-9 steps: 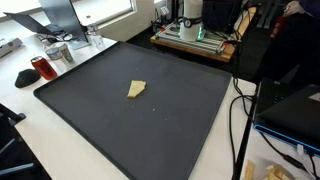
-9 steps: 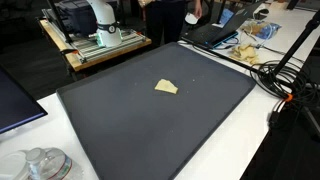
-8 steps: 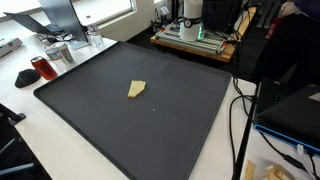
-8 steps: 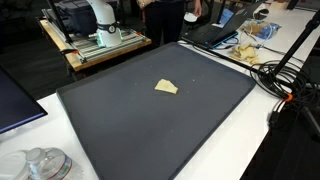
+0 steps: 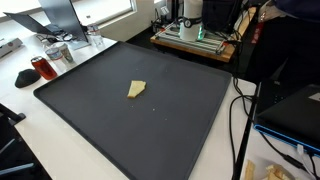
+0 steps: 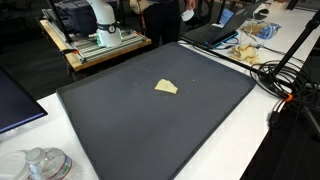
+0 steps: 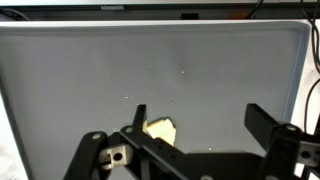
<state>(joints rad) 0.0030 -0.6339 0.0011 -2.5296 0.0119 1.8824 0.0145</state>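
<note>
Change on the mat: none. The yellow wedge [image 5: 136, 89] lay in the same spot and at the same angle as in the pictures a moment before, in both exterior views.
Change around the scene: only the person behind the far bench [image 6: 100, 45] had shifted. A bit of skin tone at the top corner was gone in an exterior view, and a pale patch had appeared near the top edge.
Meaning for the work in hand: nothing had been touched. The wedge was free and flat on the black mat [image 5: 190, 120], and the arm seemed to be holding its place above it.
Pincer: the gripper [image 7: 197, 113] stood spread wide with nothing between its fingers [image 7: 256, 116]. It showed only in the wrist view.
Where the wedge was: near the middle of the mat, well apart from every edge. In the wrist view it sat below the pincer, close beside one finger and far from the other.
Height of the pincer: judged to be well above the mat, since nearly the whole mat fitted into the wrist view.
Hidden: part of the wedge lay behind the finger linkage in the wrist view, so its full outline was not shown there.
Cut off: above the white robot base [image 5: 190, 12] the arm left both exterior views, so neither showed the pincer.
Hard to make out: what the wedge was made of.
Also unclear: the crumpled yellowish heap [image 6: 246, 47] past the mat's corner.
</note>
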